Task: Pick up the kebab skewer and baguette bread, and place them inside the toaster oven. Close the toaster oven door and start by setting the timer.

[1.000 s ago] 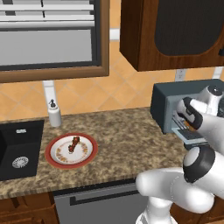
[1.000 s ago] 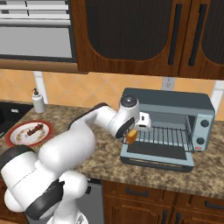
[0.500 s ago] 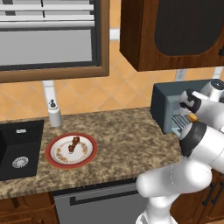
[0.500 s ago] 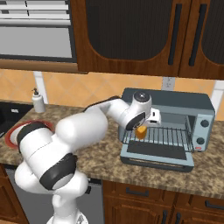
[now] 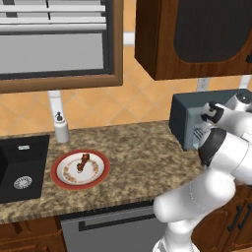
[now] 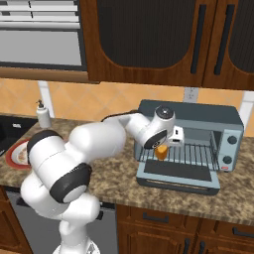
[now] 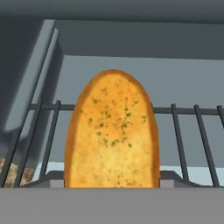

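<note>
Reaching into toaster oven [image 6: 198,119], pincer [image 6: 162,151] gripping baguette bread [image 7: 112,131]

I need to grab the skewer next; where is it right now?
In the left base view the kebab skewer lies on the red-rimmed plate, on the counter's left beside the black sink.

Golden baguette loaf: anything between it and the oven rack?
Nothing visible. The golden baguette loaf hangs at the claw in the grey-blue toaster oven mouth, its door folded flat below, bare wire rack just behind it.
</note>
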